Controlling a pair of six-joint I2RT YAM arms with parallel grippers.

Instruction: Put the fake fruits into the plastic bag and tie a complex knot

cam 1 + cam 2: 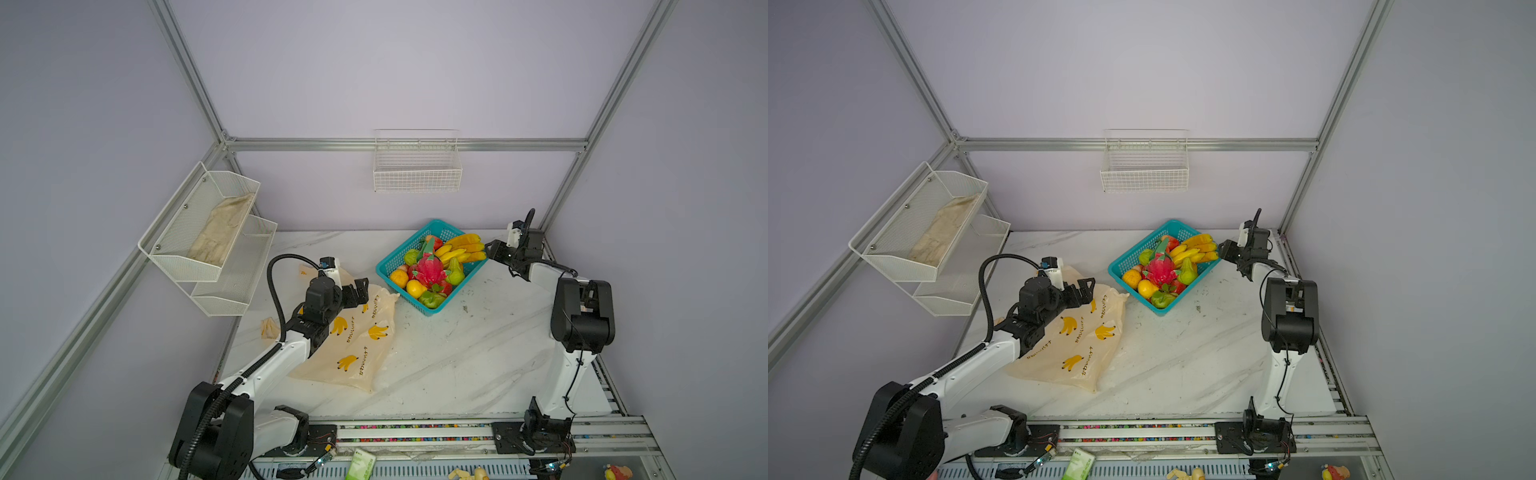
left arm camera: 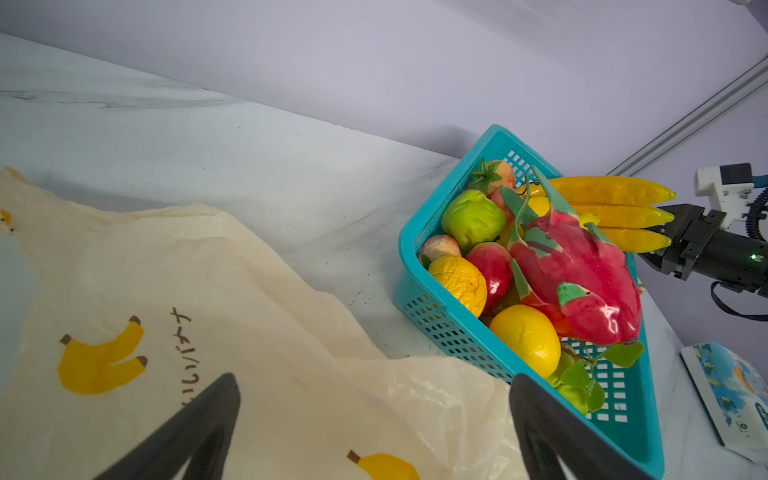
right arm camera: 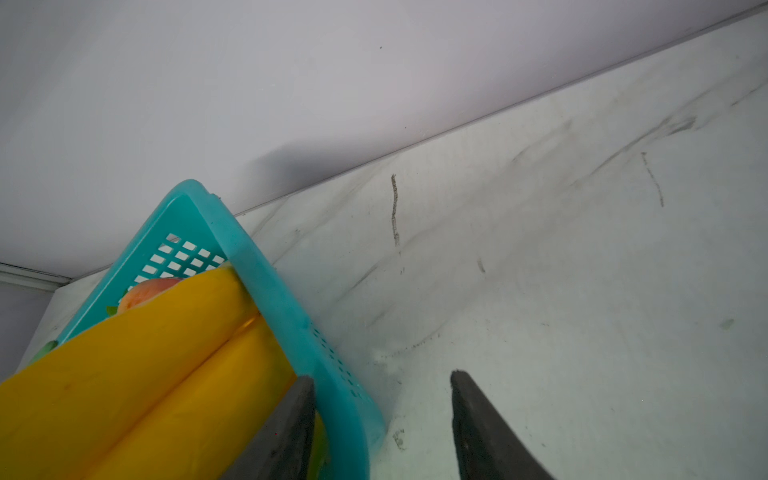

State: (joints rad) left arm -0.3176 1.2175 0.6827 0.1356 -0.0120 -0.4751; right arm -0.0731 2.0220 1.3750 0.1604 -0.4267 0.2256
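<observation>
The fake fruits [image 1: 432, 270] fill a teal basket [image 1: 415, 240] at the back of the table: a pink dragon fruit [image 2: 582, 274], a banana bunch [image 2: 615, 208], green, orange and yellow round fruits. The plastic bag [image 1: 357, 345], cream with banana prints, lies flat on the left. My left gripper [image 1: 361, 291] hovers open just over the bag's edge [image 2: 249, 311]. My right gripper [image 1: 490, 249] straddles the basket's rim [image 3: 270, 291]. One finger is inside by the bananas [image 3: 145, 353], the other outside with a gap. No knot is in view.
A white mesh shelf [image 1: 208, 232] holding a cloth hangs on the left wall. A wire basket [image 1: 417, 166] hangs on the back wall. A crumpled scrap [image 1: 269, 328] lies left of the bag. A tissue pack [image 2: 731, 395] lies to the right of the teal basket.
</observation>
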